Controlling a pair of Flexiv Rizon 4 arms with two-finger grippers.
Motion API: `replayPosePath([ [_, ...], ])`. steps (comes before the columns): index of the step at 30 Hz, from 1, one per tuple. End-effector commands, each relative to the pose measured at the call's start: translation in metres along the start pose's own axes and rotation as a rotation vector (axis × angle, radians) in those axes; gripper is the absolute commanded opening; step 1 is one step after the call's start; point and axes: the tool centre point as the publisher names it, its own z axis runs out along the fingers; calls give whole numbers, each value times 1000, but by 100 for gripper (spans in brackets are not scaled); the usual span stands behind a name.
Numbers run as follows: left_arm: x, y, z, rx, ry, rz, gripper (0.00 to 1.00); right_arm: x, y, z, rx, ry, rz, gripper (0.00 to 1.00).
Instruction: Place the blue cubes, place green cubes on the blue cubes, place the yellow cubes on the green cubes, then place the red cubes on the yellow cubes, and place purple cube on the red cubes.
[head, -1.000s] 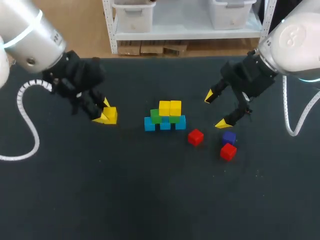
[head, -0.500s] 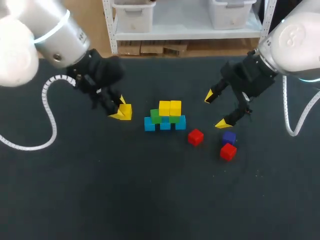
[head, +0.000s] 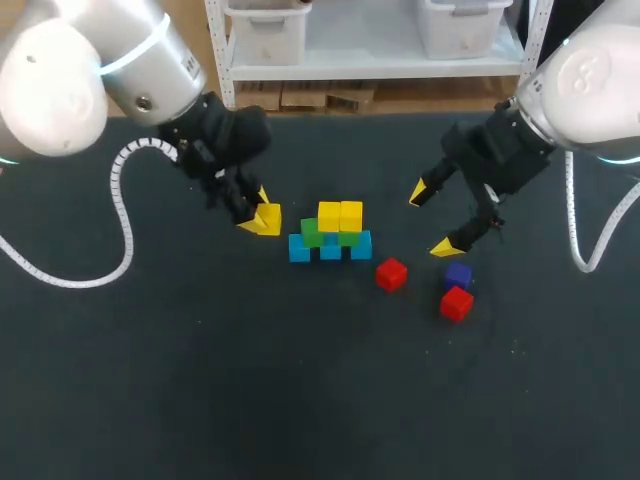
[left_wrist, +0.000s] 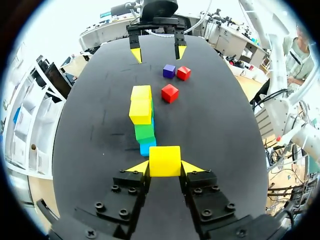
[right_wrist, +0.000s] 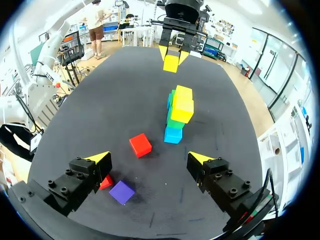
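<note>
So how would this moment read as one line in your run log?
left gripper: shut on yellow cube, beside stack | right gripper: open, near purple cube | loose: red cubes

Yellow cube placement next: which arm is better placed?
Left. The left end effector is shut on a yellow cube right beside the stack. The right end effector is open and empty, near the purple cube.

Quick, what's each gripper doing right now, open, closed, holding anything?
Left gripper: shut on a yellow cube.
Right gripper: open, holding nothing.
</note>
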Motion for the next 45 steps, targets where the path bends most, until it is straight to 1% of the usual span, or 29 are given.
replayPosePath([
  [1, -4, 8, 8, 9, 2, -7, 0, 0, 0, 0, -1, -2, -1, 100],
  [15, -13, 15, 15, -4, 1, -31, 0, 0, 0, 0, -1, -2, -1, 100],
  [23, -17, 18, 20, -5, -15, -43, 0, 0, 0, 0, -1, -2, -1, 100],
  [45, -26, 29, 28, -12, -14, -39, 0, 0, 0, 0, -1, -2, -1, 100],
])
